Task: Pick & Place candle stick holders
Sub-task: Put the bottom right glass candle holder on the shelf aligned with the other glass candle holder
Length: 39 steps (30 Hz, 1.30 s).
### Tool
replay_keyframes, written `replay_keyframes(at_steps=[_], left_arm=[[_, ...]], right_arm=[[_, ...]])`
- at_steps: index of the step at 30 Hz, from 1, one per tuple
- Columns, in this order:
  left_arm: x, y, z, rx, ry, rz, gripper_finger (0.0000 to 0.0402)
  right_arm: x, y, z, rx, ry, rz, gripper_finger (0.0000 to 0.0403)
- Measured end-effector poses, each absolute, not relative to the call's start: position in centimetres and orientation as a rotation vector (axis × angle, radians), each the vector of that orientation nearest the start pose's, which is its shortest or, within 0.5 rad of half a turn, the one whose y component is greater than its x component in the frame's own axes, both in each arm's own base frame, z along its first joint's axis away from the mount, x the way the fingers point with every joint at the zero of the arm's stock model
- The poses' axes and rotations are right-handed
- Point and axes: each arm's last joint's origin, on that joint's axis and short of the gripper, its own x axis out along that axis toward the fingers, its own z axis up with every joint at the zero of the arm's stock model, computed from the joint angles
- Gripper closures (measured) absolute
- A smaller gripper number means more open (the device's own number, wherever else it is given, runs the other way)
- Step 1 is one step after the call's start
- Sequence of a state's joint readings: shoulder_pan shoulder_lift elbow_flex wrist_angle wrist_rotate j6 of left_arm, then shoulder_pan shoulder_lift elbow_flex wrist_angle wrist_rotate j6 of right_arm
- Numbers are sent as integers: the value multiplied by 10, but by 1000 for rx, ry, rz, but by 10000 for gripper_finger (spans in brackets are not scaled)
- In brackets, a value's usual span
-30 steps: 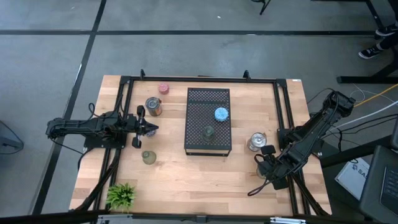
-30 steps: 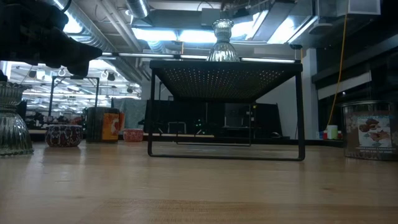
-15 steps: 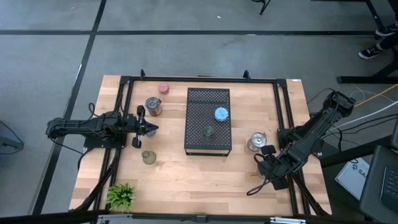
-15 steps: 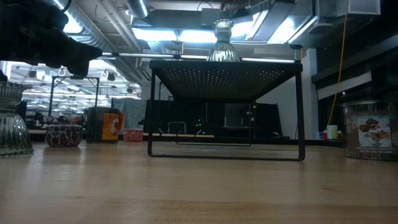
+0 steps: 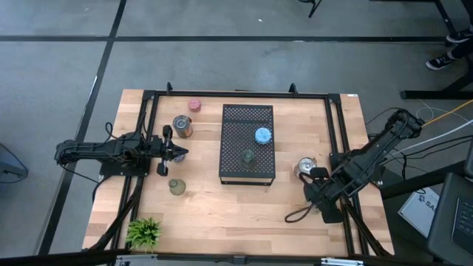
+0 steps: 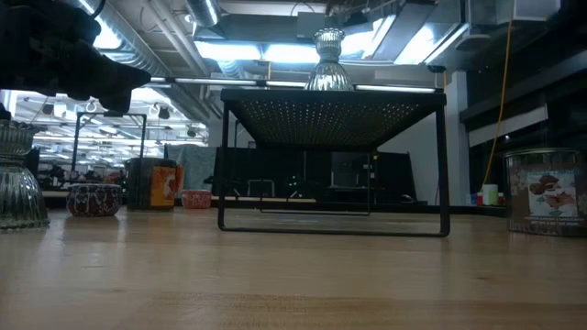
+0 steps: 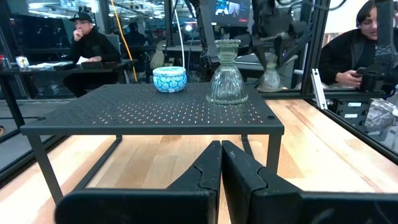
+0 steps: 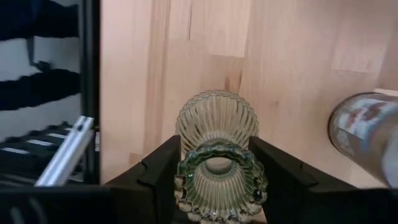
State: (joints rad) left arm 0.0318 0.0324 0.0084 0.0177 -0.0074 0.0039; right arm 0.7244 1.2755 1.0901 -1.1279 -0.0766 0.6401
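Note:
My right gripper (image 5: 319, 193) is near the table's right edge, shut on a ribbed clear glass holder (image 8: 216, 124) that its own head hides in the high view. My left gripper (image 5: 179, 153) is shut and empty left of the black perforated tray (image 5: 247, 118), its fingers (image 7: 221, 155) pointing at the tray. A blue holder (image 5: 262, 135) and a clear glass holder (image 7: 227, 74) stand on the tray top. On the table stand a pink holder (image 5: 194, 105), a silvery one (image 5: 182, 125), an olive one (image 5: 176, 186) and a silvery one (image 5: 303, 167) next to my right gripper. My right gripper pinches the glass holder between its two fingers (image 8: 165, 165), one on each side of the scalloped top rim (image 8: 188, 173). The fingers come from above, pointing down. The holder is upright, its ribbed body below the fingers. Its base is clear of the table.
A small green plant (image 5: 144, 233) stands at the near left corner. A black frame rail (image 8: 88, 93) runs along the table's right edge close to my right gripper. A dark cable loop (image 5: 293, 216) hangs from that gripper, above the wood. People sit beyond the table (image 7: 87, 37).
My right gripper has shifted a little toward the table's left and far side, closer to the silvery holder next to it, and the cable loop has followed it.

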Motion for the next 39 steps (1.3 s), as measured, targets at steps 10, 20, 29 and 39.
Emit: replay_keyframes(at_steps=[10,20,29,39], left_arm=[[99,3,165,4,7,39,395],[99,3,165,4,7,39,395],[99,3,166,4,7,39,395],[99,3,166,4,6,39,395]], right_arm=[[187,123,317,161,1429,144,226],[228,103,340,167,1410,82,226],[276,81,350,214,1378,18,226],[307,53,339,234,1392,-104,226]])
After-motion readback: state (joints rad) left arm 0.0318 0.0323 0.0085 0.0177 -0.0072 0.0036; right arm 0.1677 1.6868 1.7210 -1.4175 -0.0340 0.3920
